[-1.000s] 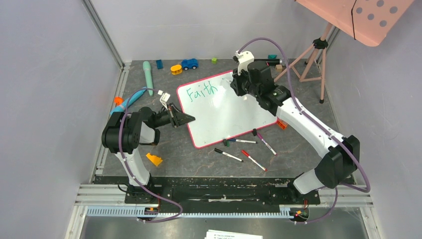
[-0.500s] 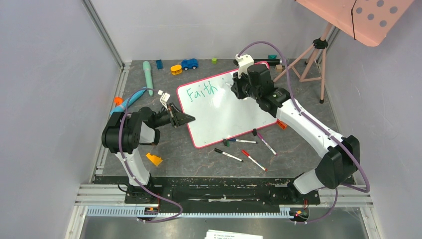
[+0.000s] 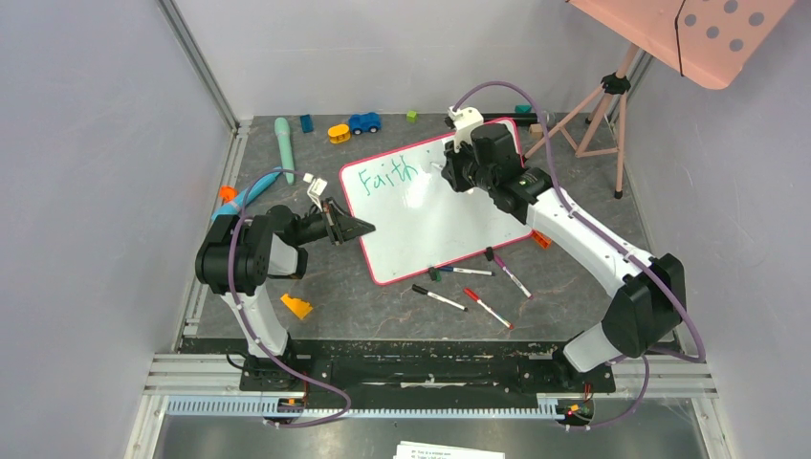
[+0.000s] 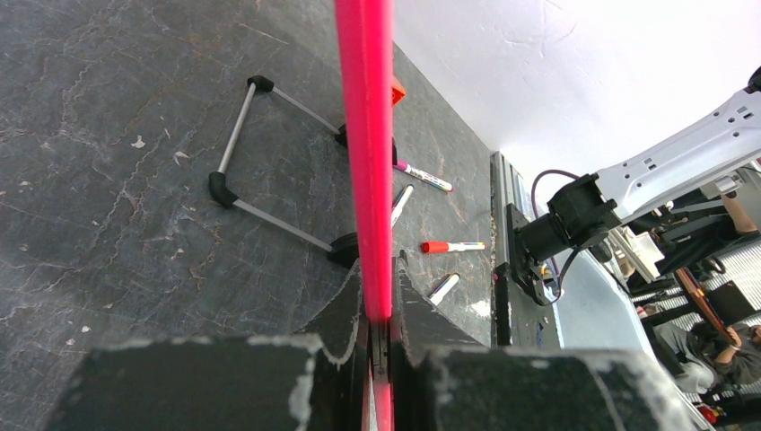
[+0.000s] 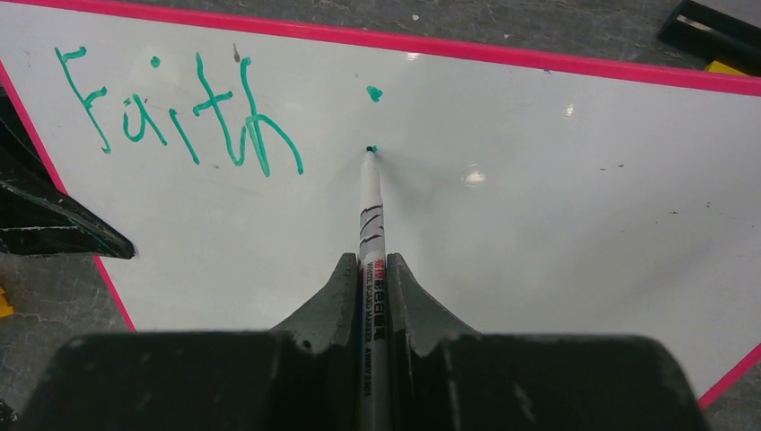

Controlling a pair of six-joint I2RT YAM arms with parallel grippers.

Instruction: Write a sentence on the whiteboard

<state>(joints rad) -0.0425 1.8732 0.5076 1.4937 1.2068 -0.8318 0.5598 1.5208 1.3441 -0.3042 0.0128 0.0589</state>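
We are starting the second word of the sentence (image 5: 179, 117), which is reading only "Faith": our right gripper (image 5: 371, 262), jaws closed on a marker (image 5: 369, 206), is touching its tip to the whiteboard (image 3: 449, 225) just right of that word, under a lone green dot (image 5: 374, 92). Our left gripper (image 4: 377, 269), jaws clamped on the pink left rim, is steadying the board at mid-bench (image 3: 383, 316). We are judging that a short, light downstroke comes next, and we are counting one board, one word, one dot, one held marker and four loose markers (image 3: 438, 297) by its near edge.
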